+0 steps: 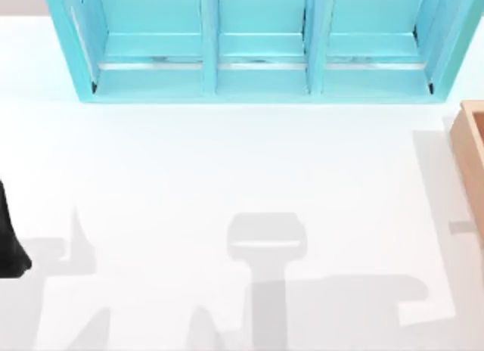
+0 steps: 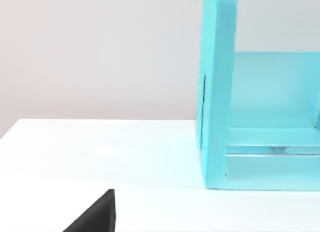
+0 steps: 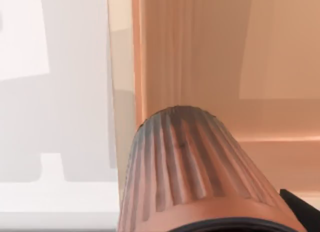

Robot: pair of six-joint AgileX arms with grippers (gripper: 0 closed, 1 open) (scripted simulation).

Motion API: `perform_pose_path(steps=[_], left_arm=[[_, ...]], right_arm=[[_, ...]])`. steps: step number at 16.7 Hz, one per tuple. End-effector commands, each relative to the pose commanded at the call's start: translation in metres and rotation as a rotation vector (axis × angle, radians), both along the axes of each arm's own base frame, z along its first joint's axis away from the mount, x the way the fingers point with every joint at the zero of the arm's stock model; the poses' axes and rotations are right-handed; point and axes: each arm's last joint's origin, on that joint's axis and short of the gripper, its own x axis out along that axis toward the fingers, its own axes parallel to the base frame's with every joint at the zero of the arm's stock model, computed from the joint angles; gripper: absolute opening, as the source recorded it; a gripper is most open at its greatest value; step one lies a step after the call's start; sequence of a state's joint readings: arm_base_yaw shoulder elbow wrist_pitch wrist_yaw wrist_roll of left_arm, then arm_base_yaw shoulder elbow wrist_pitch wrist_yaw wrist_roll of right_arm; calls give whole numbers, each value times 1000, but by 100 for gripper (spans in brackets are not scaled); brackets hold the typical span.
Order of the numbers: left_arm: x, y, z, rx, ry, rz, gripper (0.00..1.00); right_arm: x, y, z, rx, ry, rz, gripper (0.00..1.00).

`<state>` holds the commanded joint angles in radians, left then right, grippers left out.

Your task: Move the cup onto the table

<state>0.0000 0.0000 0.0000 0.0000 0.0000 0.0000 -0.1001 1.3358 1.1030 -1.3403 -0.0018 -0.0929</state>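
Observation:
The cup (image 3: 190, 162), pinkish-brown with fine vertical ribs, sits very close to the right wrist camera. A black finger (image 3: 301, 208) of my right gripper presses against its side. Behind the cup are the inside and one wall of the tan wooden box (image 3: 210, 52), and the white table (image 3: 50, 202) lies beside that wall. From above, the box (image 1: 473, 154) stands at the table's (image 1: 227, 162) right edge. My left arm (image 1: 9, 245) rests at the far left edge. One of its black fingertips (image 2: 95, 219) hangs just above the table.
A turquoise three-bay shelf unit (image 1: 257, 86) stands along the back of the table, and its end panel (image 2: 217, 92) rises ahead of the left wrist. Grey arm shadows fall on the near half of the table.

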Motion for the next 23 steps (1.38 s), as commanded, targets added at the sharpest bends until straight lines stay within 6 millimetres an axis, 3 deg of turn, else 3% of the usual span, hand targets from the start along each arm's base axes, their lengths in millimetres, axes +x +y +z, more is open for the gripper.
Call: perform_pose_path(steps=[4, 8, 11, 15, 19, 23], left_arm=[[0, 0, 0, 0, 0, 0, 100], [0, 0, 0, 0, 0, 0, 100], [0, 0, 0, 0, 0, 0, 100], [0, 0, 0, 0, 0, 0, 100], [0, 0, 0, 0, 0, 0, 100], [0, 0, 0, 0, 0, 0, 100]], right_arm=[[1, 1, -1, 1, 3, -2, 0], [9, 26, 6, -20, -30, 11, 0], [16, 57, 11, -31, -56, 15, 0], [15, 114, 11, -30, -41, 37, 0], [-6, 173, 2, -36, 41, 80, 0], [-31, 213, -7, -52, 113, 79, 0]])
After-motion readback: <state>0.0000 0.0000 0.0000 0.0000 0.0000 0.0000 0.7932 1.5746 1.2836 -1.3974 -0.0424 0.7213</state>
